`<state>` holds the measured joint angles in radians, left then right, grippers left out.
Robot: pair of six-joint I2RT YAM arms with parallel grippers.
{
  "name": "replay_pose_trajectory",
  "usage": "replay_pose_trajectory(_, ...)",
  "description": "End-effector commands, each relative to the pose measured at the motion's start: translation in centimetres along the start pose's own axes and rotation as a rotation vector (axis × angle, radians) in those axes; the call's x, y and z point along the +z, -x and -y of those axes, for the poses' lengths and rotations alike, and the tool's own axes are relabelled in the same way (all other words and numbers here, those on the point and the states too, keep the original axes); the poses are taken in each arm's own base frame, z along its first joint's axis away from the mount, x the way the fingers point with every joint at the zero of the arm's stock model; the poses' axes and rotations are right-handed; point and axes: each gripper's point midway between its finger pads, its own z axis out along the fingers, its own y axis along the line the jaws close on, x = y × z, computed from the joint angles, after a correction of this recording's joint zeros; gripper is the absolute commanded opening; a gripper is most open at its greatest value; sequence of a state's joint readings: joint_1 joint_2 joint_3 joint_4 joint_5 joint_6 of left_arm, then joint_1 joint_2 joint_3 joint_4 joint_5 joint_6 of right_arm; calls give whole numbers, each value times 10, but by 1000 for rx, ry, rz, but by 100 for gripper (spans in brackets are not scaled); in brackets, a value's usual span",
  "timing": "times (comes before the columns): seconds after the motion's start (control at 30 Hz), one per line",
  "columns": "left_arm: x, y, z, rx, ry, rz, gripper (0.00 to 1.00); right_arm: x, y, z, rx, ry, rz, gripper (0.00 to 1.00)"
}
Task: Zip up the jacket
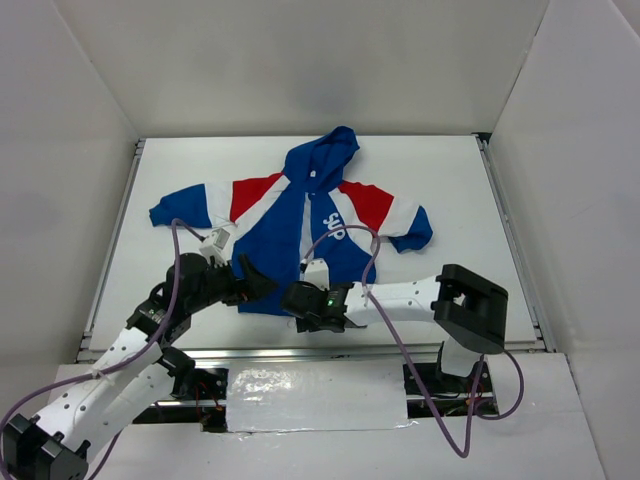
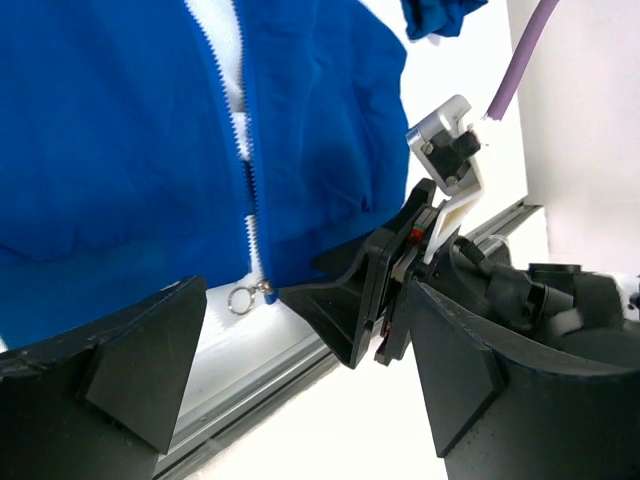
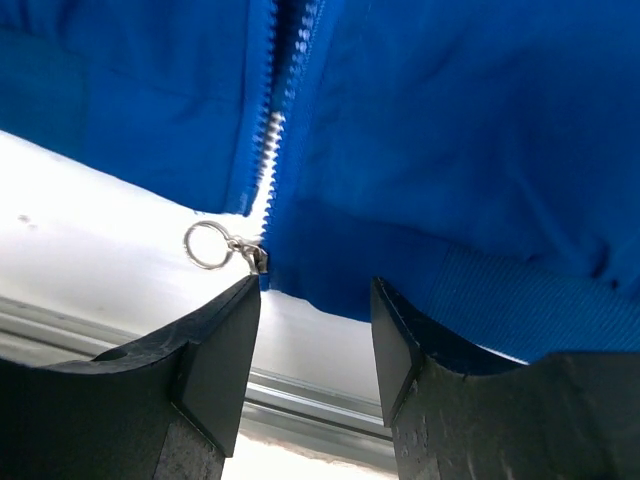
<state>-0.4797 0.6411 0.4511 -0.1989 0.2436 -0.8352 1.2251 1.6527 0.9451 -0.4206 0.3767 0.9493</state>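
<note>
Both open, empty. You've got right tool astride jacket hem, pull ring beside it, left tool opposite.

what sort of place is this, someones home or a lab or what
Most likely a lab robot test cell, not a home: white panel walls box in a white table, two robot arms sit at its near edge trailing purple cable, and a jacket lies spread on it.
</note>
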Motion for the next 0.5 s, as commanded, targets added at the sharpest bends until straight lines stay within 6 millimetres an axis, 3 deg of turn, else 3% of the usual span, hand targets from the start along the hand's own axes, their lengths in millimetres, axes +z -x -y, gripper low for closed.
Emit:
replay_pose_trajectory(0.0, -5, 5, 2, 43, 12, 9, 94, -2, 4, 5, -13, -83, 32, 56)
replay_pose_trajectory(0.2, -5, 2, 3, 54, 0, -1, 95, 8, -5, 8, -17, -108, 7, 55)
replay_pose_trajectory(0.47, -5, -1, 3, 71, -12, -12, 96, 7, 3, 5, -22, -107, 28, 54)
